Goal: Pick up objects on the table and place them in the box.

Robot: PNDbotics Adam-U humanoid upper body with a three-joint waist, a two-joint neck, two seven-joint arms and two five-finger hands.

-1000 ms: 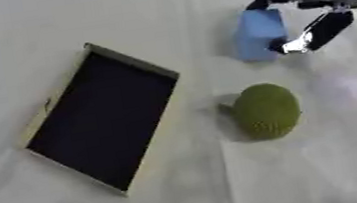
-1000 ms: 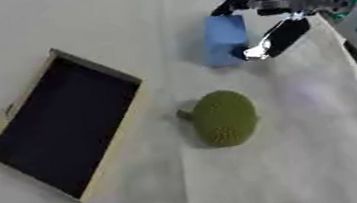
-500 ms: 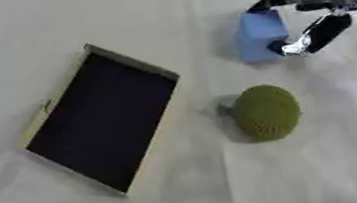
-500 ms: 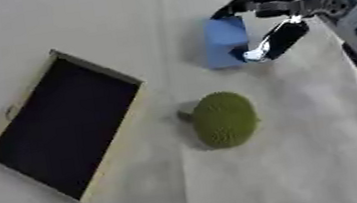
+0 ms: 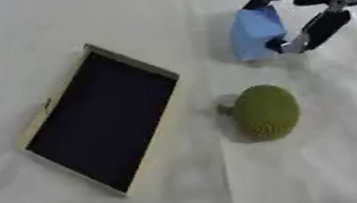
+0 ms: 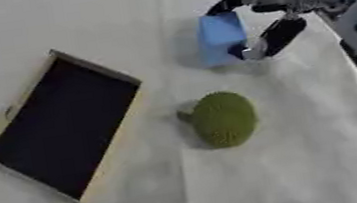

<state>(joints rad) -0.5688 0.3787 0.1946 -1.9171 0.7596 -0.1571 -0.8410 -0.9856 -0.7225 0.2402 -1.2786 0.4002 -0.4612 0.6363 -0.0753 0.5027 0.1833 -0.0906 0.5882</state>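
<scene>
Green lumpy fruit [image 6: 223,118] right of box [image 6: 60,128], in front of prob. pinched blue block [image 6: 222,38].

box [image 5: 101,125] sits on the left of the table [image 5: 333,166], tilted askew; round bumpy fruit [image 5: 265,112] is just right of it, nearer middle; block [image 5: 256,33] is behind the fruit, with the right hand [image 6: 291,0] wrapped round it from the right

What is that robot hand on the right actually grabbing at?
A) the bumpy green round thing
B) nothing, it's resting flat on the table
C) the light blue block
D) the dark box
C: the right hand has its fingers and thumb curled round the blue block, while the green round thing and the box lie apart from it, untouched.
</scene>
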